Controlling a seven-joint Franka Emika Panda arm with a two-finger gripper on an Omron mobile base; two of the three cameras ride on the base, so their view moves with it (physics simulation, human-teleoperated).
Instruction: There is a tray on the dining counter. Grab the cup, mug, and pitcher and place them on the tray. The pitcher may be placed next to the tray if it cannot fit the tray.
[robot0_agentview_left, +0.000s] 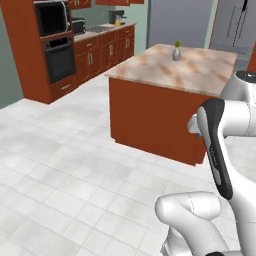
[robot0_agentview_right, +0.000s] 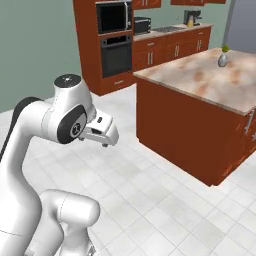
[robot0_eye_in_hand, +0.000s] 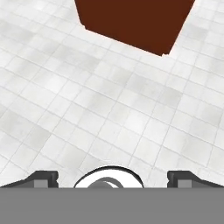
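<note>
A kitchen island (robot0_agentview_left: 175, 67), a beige-and-brown marbled top on a red-brown cabinet body, is seen ahead of the robot across the white tiled floor (robot0_agentview_left: 65, 165), and a small grey vase (robot0_agentview_left: 176, 53) holding a green sprig is stood near its far edge. In the hand view the dark red-brown base of the island (robot0_eye_in_hand: 135, 22) is seen at the top, with tiles below it. The gripper (robot0_eye_in_hand: 112, 178) is held well short of the island above the floor, its two dark fingertips (robot0_eye_in_hand: 41, 178) spread wide apart with nothing between them. Along the far wall, red-brown cabinets (robot0_agentview_right: 170, 47) with a built-in black oven (robot0_agentview_right: 116, 55) are seen.
</note>
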